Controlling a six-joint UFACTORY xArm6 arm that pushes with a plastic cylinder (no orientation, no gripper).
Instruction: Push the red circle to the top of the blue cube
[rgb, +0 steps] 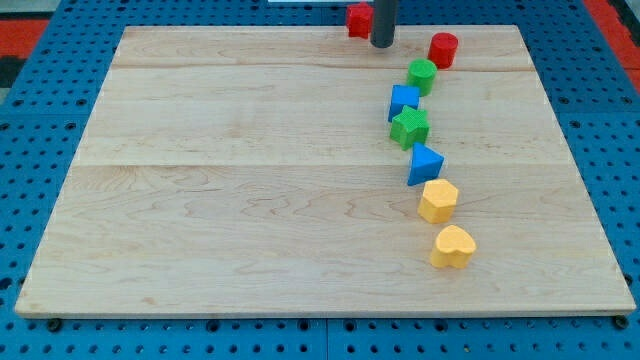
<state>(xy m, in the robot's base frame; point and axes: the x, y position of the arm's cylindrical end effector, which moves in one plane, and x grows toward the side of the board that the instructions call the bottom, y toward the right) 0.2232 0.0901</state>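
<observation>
The pale wooden counter (250, 180) lies on a blue pegboard. The red circle (443, 49) sits near the view's top right, just above-right of the green circle (422, 75), which touches the blue cube (403, 101) below it. My tip (382, 44) stands left of the red circle, apart from it, beside another red block (358, 19). I have no hand, only the rod. Lower: green star (410, 127), blue triangle (425, 164), two yellow blocks.

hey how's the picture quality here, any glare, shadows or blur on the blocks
Camera view: even, soft light, no glare on the wooden board; blocks cast only faint short shadows; the red circle and blue cube are sharp; my tip looks slightly soft, partly hiding a red block at the view's top.
</observation>
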